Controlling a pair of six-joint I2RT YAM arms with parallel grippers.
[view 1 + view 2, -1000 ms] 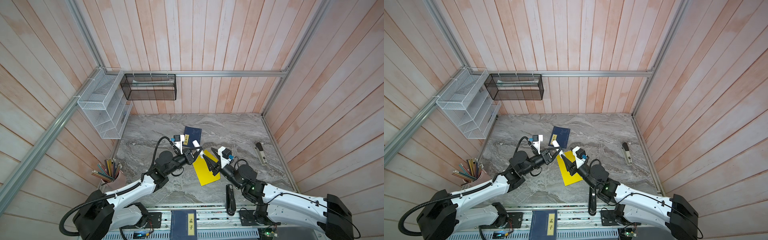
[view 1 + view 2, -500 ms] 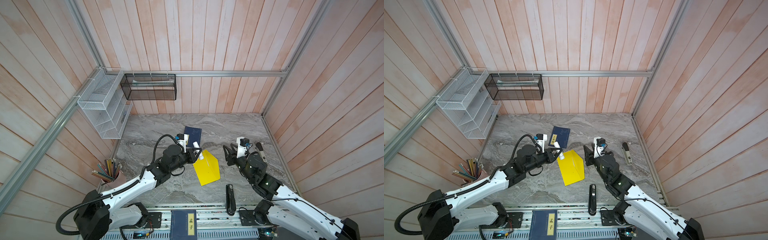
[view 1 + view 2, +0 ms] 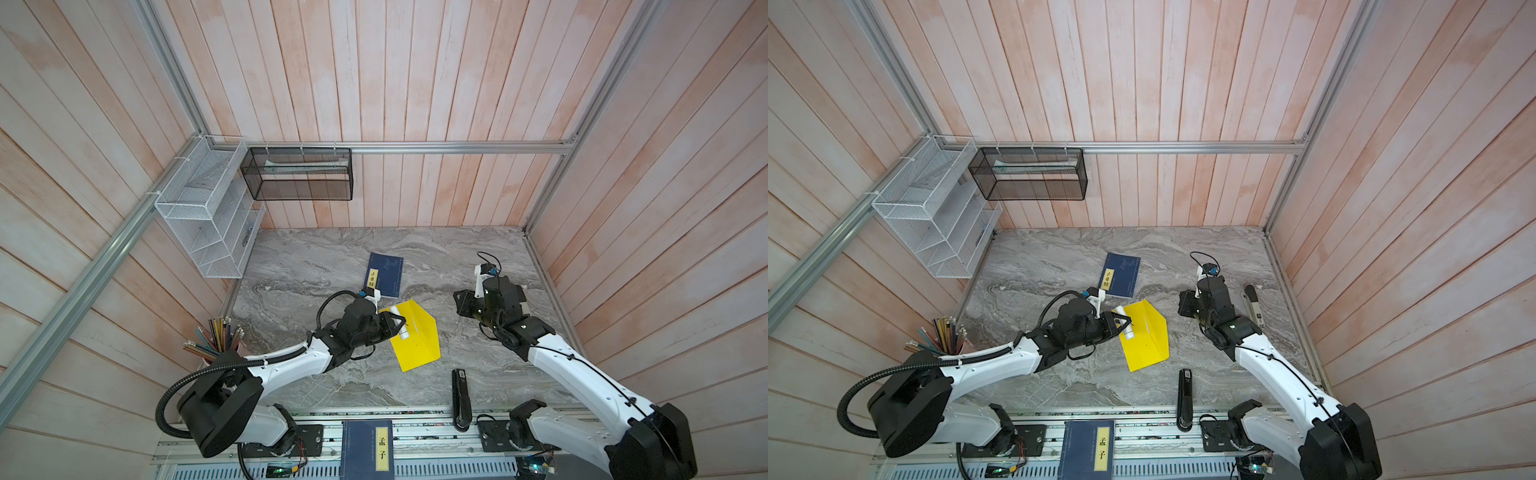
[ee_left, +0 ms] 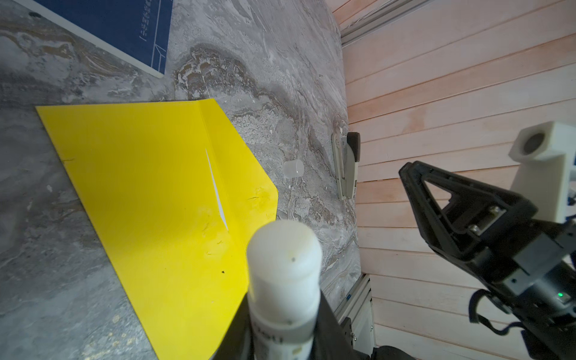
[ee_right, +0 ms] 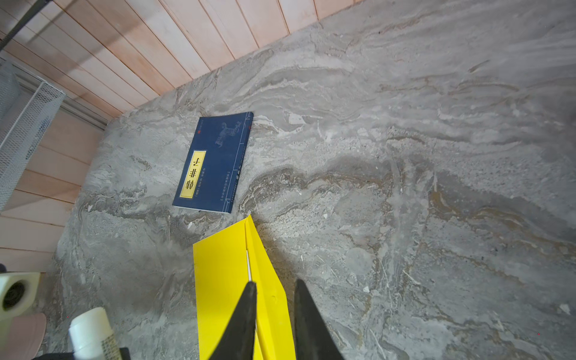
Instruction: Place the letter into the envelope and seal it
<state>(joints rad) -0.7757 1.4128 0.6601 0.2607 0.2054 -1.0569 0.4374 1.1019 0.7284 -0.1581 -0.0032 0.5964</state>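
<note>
Left wrist view: our left gripper (image 4: 280, 311) clamps a white glue stick (image 4: 285, 280) over the envelope (image 4: 149, 193), the letter (image 4: 216, 193) a sliver inside. Our right gripper (image 5: 276, 314), at three o'clock, has narrowly parted, empty jaws.

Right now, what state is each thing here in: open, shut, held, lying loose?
Left end effector: shut on the glue stick.
Glue stick: held, cap off.
Cap: loose on the table.
Right end effector: jaws slightly apart, holding nothing.
Envelope: flat on the table, flap not sealed.
Letter: inside the envelope, only a white sliver showing.
Blue book: closed, lying flat.
</note>
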